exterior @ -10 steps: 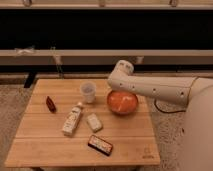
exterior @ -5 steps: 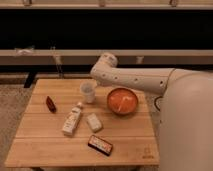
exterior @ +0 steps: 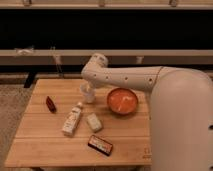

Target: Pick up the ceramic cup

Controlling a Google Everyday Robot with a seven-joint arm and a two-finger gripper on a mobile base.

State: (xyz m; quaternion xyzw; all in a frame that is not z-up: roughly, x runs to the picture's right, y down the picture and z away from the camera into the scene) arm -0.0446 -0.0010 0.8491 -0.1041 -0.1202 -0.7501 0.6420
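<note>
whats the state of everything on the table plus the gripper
cup: upright on the table, not lifted
gripper: down at the cup's rim
bowl: upright, right of the cup
bottle: lying on its side
white packet: lying flat
dark box: lying flat
red item: lying flat

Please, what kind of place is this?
Likely a robot test room, not a home: a small wooden table on speckled floor, long rails across a dark wall behind, and a few props laid out, such as the cup and bowl. The gripper is at the cup.
</note>
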